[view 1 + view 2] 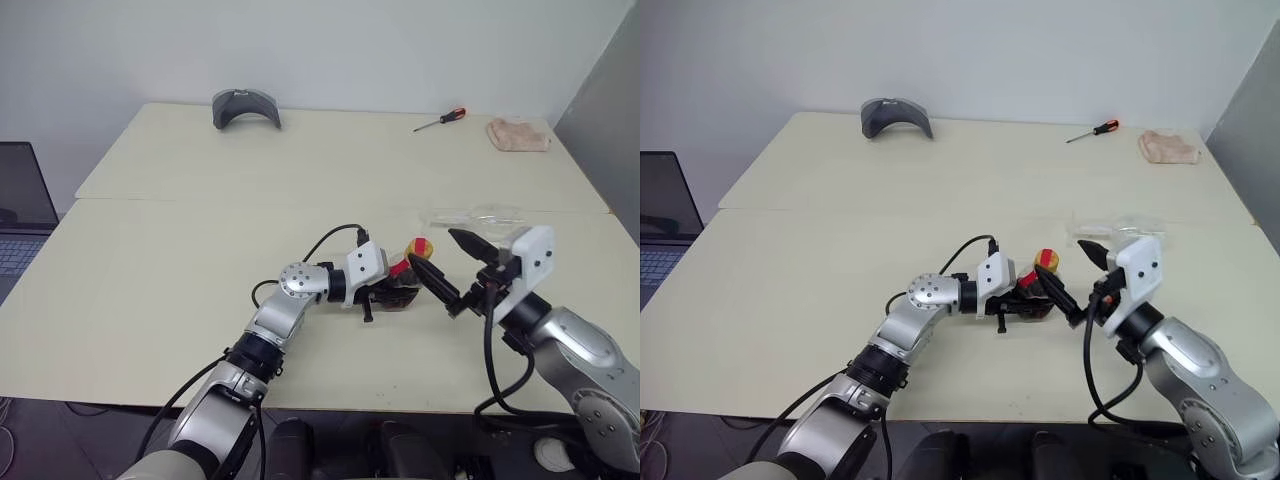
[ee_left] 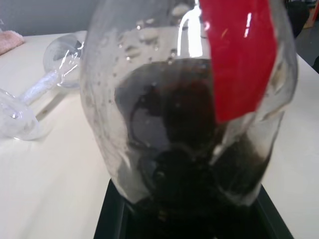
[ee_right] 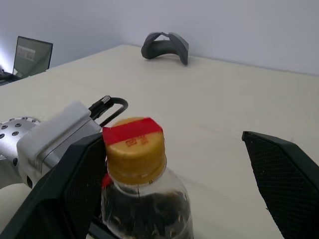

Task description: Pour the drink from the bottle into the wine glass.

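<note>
Spread across most of the head view: a broad cream-coloured tabletop [image 1: 200, 300] of two slabs with a seam running across the middle. At the far left edge of the frame, part of an open dark laptop [image 1: 20, 210]. Near the top, left of centre, a curved grey padded headset-like piece [image 1: 246, 106]; toward the upper right, a crumpled pinkish cloth [image 1: 518, 134], and just left of it a slim red-and-black-handled screwdriver [image 1: 440, 120], all well apart from the work.

Lower centre of the frame: left gripper [image 1: 395, 296] clamped tight on the small squat clear plastic bottle [image 1: 403, 290], held upright, presumably to steady it while the cap comes off. Inside, seen in the left wrist view, the dark, almost black drink [image 2: 174, 149] fills the lower belly, with a red label strip [image 2: 239, 55] above it.

Right of centre: right gripper [image 1: 450, 270] with fingers spread wide, one on each side of the yellow cap [image 3: 135, 147] without touching it, apparently lined up to close on it and twist.

Just beyond the right gripper, right of centre, the clear stemmed wine glass [image 1: 475, 214] lies on its side on the table, bowl and stem plain in the left wrist view. Likely needs standing up before any pouring; cap on, nothing poured yet.
</note>
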Robot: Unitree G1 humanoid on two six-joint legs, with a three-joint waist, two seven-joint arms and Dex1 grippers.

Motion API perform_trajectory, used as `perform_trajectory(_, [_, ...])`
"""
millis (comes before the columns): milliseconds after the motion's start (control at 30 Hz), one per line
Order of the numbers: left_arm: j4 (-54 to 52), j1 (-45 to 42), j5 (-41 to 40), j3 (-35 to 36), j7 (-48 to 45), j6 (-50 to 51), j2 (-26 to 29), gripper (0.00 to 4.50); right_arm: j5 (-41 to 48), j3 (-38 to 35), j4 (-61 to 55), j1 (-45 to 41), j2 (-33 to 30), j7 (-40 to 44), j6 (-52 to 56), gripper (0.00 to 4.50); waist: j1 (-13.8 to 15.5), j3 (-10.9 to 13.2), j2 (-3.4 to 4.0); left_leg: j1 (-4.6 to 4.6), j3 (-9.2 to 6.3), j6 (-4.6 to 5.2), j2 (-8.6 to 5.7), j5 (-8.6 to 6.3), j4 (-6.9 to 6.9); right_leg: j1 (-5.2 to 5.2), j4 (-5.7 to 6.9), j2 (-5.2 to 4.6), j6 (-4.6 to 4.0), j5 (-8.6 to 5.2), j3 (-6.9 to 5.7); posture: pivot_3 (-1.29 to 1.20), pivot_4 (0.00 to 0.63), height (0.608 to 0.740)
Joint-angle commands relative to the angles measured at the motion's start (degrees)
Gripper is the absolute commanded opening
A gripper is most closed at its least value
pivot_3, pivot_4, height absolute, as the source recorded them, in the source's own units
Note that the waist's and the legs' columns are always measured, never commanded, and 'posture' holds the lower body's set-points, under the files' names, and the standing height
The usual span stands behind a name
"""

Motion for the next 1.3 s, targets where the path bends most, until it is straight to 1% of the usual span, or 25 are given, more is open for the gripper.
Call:
perform_trajectory(33, [-2.42, -0.96, -1.06, 1.01, -0.31, -1.28, -0.12, 0.92, 1.72, -7.72, -0.68, 4.28, -1.61, 1.53, -0.28, 4.50, 0.00, 0.00, 0.00, 0.01, 0.00, 0.00, 0.00, 0.00, 0.00, 0.01, 0.00, 0.00, 0.00, 0.00, 0.00, 0.00, 0.150, 0.740])
perform_trajectory(133, [-2.34, -0.95, -1.03, 1.04, -0.47, -1.32, -0.07, 0.90, 5.41, -11.31, -2.22, 8.40, -3.12, 4.06, 0.81, 4.50, 0.00, -0.01, 0.01, 0.03, 0.02, 0.00, -0.01, 0.00, 0.00, 0.02, 0.02, 0.00, 0.00, 0.00, 0.02, 0.00, 0.150, 0.740])
perform_trajectory(200, [-2.33, -0.93, -0.98, 1.00, -0.53, -1.38, -0.04, 0.90, 8.26, -12.25, -3.31, 9.12, -4.30, 4.93, 1.99, 4.50, -0.17, -0.01, 0.01, 0.05, 0.01, 0.00, 0.01, 0.00, -0.01, 0.02, 0.03, 0.00, 0.00, 0.00, 0.02, 0.00, 0.150, 0.740])
perform_trajectory(267, [-2.16, -1.00, -0.95, 1.02, -0.64, -1.49, 0.00, 0.90, 10.94, -11.12, -4.74, 7.90, -5.41, 4.93, 3.42, 4.50, -0.45, -0.01, 0.01, 0.10, 0.05, 0.00, 0.04, 0.00, -0.02, 0.02, 0.05, 0.04, 0.00, 0.00, 0.09, 0.00, 0.150, 0.740])
perform_trajectory(333, [-2.11, -1.02, -0.93, 1.05, -0.66, -1.53, -0.03, 0.90, 12.46, -8.03, -6.42, 5.29, -6.39, 4.38, 4.91, 4.50, -0.60, -0.01, 0.01, 0.12, 0.03, 0.00, 0.06, 0.00, -0.04, 0.02, 0.06, 0.07, 0.01, -0.01, 0.08, 0.00, 0.150, 0.740])
perform_trajectory(400, [-2.07, -1.03, -0.88, 1.03, -0.66, -1.60, -0.06, 0.90, 11.40, -4.81, -6.30, 1.72, -5.50, 1.95, 5.63, 4.50, -0.71, 0.00, 0.00, 0.13, 0.02, 0.00, 0.07, 0.00, -0.04, 0.03, 0.06, 0.11, 0.12, -0.07, 0.07, 0.00, 0.150, 0.740])
perform_trajectory(500, [-2.12, -0.97, -0.77, 0.92, -0.61, -1.55, -0.12, 0.90, 7.45, -0.12, -4.19, -3.34, -3.36, -0.45, 5.26, 4.50, -0.66, 0.00, 0.00, 0.11, 0.01, 0.00, 0.06, 0.00, -0.04, 0.03, 0.04, 0.12, 0.24, -0.14, 0.07, 0.00, 0.150, 0.740])
perform_trajectory(700, [-2.51, -0.67, -0.69, 0.82, -0.47, -1.42, -0.07, 0.90, 1.98, 2.65, -0.66, -6.85, -0.47, -1.14, 2.75, 4.50, -0.20, 0.00, 0.00, 0.06, 0.04, 0.00, 0.02, 0.00, -0.01, 0.02, 0.00, 0.05, 0.08, -0.05, 0.08, 0.00, 0.150, 0.740])
perform_trajectory(800, [-2.60, -0.65, -0.71, 0.79, -0.44, -1.40, -0.03, 0.90, 0.20, 2.39, 0.62, -6.90, 0.19, -0.74, 1.76, 4.50, -0.14, 0.00, 0.00, 0.06, 0.04, 0.00, 0.01, 0.00, -0.01, 0.02, 0.00, 0.04, 0.00, 0.00, 0.07, 0.00, 0.150, 0.740])
perform_trajectory(900, [-2.77, -0.50, -0.69, 0.76, -0.43, -1.38, 0.06, 0.90, -0.11, 0.84, 0.87, -5.06, 0.52, 0.01, 1.08, 4.50, -0.13, 0.00, 0.01, 0.06, 0.04, 0.00, 0.02, 0.00, -0.01, 0.01, 0.01, 0.04, 0.00, 0.00, 0.08, 0.00, 0.150, 0.740])
perform_trajectory(1067, [-3.04, -0.35, -0.71, 0.73, -0.57, -1.25, 0.26, 0.90, 2.51, -2.45, -1.00, -0.73, -0.17, 1.51, 1.80, 4.50, -0.10, 0.00, 0.01, 0.06, 0.04, 0.00, 0.03, 0.00, -0.02, 0.01, 0.02, 0.04, 0.00, 0.00, 0.07, 0.00, 0.150, 0.740])
perform_trajectory(1200, [-2.92, -0.41, -0.74, 0.70, -0.68, -1.32, 0.27, 0.90, 8.54, -6.80, -3.05, 1.64, -1.80, 2.70, 3.87, 4.50, -0.09, -0.01, 0.01, 0.08, 0.04, 0.00, 0.02, 0.00, -0.01, 0.01, 0.05, 0.04, 0.00, 0.00, 0.07, 0.00, 0.150, 0.740])
perform_trajectory(1300, [-2.92, -0.39, -0.72, 0.70, -0.70, -1.29, 0.23, 0.90, 13.20, -8.83, -4.11, 2.88, -4.45, 3.55, 5.96, 4.50, -0.14, -0.01, 0.01, 0.08, 0.04, 0.00, 0.04, 0.00, -0.02, 0.01, 0.04, 0.04, 0.00, 0.00, 0.07, 0.00, 0.150, 0.740])
